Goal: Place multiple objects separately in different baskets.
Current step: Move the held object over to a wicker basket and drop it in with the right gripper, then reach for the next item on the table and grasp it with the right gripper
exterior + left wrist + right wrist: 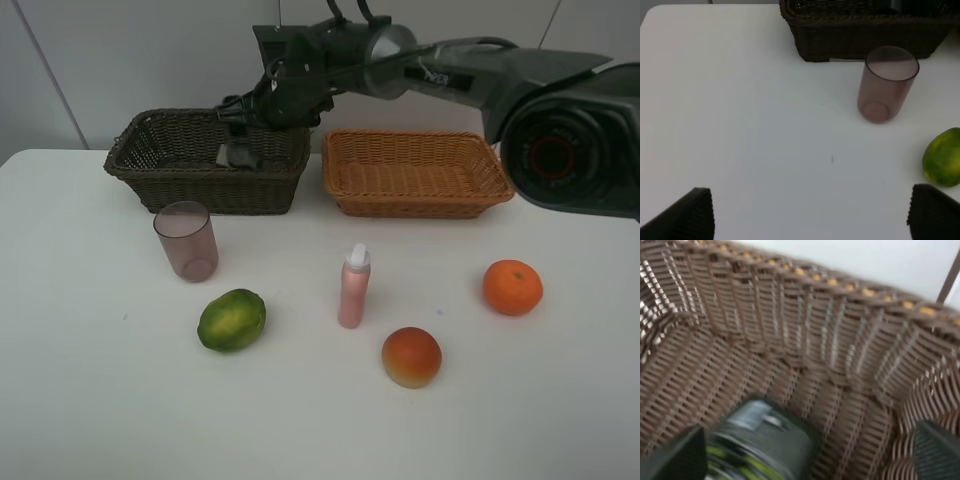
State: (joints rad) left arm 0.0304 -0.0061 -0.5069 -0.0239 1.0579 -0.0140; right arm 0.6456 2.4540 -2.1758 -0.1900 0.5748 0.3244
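My right gripper reaches across over the dark brown basket. In the right wrist view its fingers stand wide apart, with the dark green-black bottle between them, low inside the basket. The bottle also shows in the high view. The light orange-tan basket is empty. On the table stand the pink-mauve cup, the green fruit, the pink bottle, the red-orange fruit and the orange. My left gripper is open above bare table, near the cup and the green fruit.
Both baskets stand side by side at the back of the white table, against the wall. The right arm's body hangs over the back right. The left wrist view shows the dark basket's front wall just behind the cup.
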